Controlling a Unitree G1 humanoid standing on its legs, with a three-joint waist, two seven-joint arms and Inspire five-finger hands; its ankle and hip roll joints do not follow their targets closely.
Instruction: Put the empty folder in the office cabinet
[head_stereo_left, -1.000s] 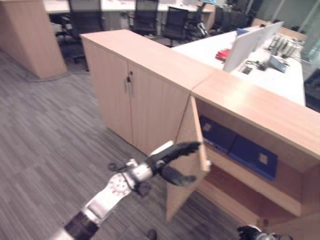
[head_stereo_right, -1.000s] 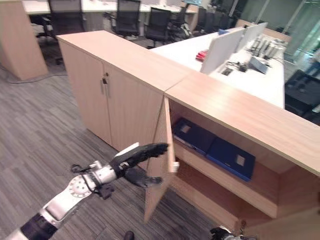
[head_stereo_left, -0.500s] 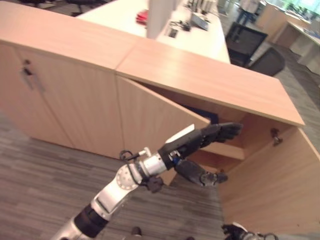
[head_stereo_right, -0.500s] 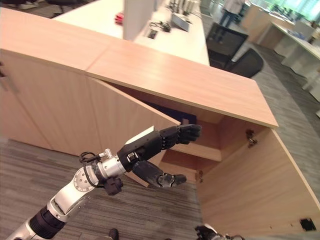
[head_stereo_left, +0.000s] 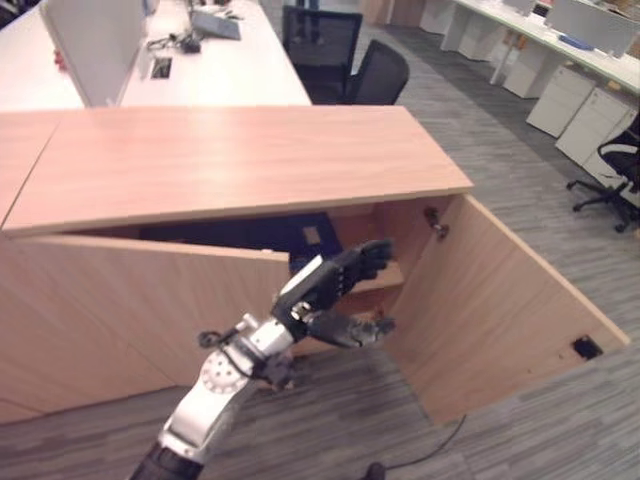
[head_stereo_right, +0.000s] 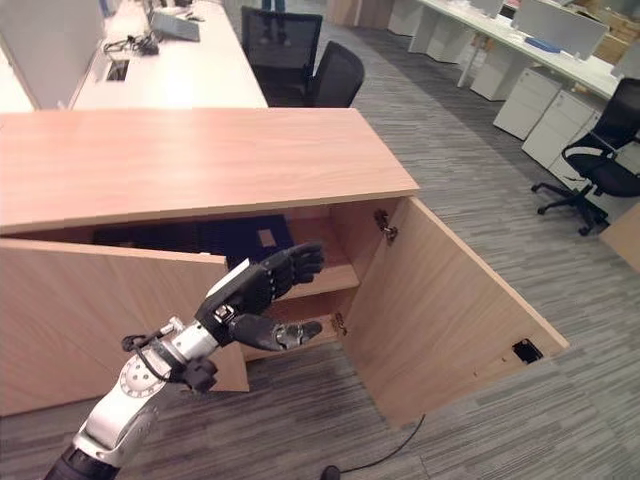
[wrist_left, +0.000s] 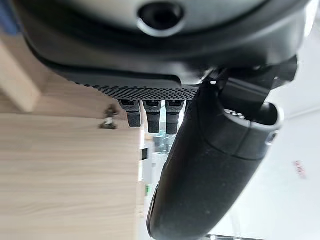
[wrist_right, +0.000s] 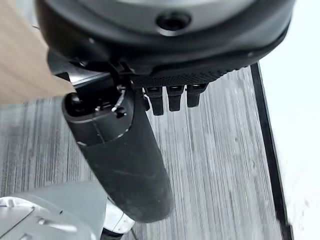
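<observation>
Nearest the camera, grey striped carpet (head_stereo_left: 500, 440) lies bare in front of the office cabinet (head_stereo_left: 230, 150), giving open floor on the robot's right.

The left hand (head_stereo_left: 335, 290) is held out in the gap between the two cabinet doors, at the free edge of the left door (head_stereo_left: 150, 300). Its fingers (head_stereo_right: 290, 268) are stretched forward and only loosely bent, the thumb (head_stereo_right: 290, 333) is spread below them, and nothing is held. No contact with the door edge can be confirmed.

The left door stands only partly open, slanting out from the cabinet front. The right door (head_stereo_left: 500, 310) is swung wide, its inner face and a hinge plate (head_stereo_left: 434, 221) exposed, so that the opening between the two door edges is broad.

In its own wrist view, the right hand (wrist_right: 150, 100) is seen over the carpet with straight fingers and an empty grasp.

Behind the left hand's fingers, a shelf (head_stereo_right: 325, 280) is seen inside the cabinet, and on it a dark blue folder (head_stereo_right: 225, 238) with a pale label lies flat, close under the cabinet top. It is to the left of the fingertips, apart from them.

Farther off, a white desk (head_stereo_left: 200, 70), black office chairs (head_stereo_left: 350, 55) and white drawer units (head_stereo_left: 575, 100) are seen across more carpet.
</observation>
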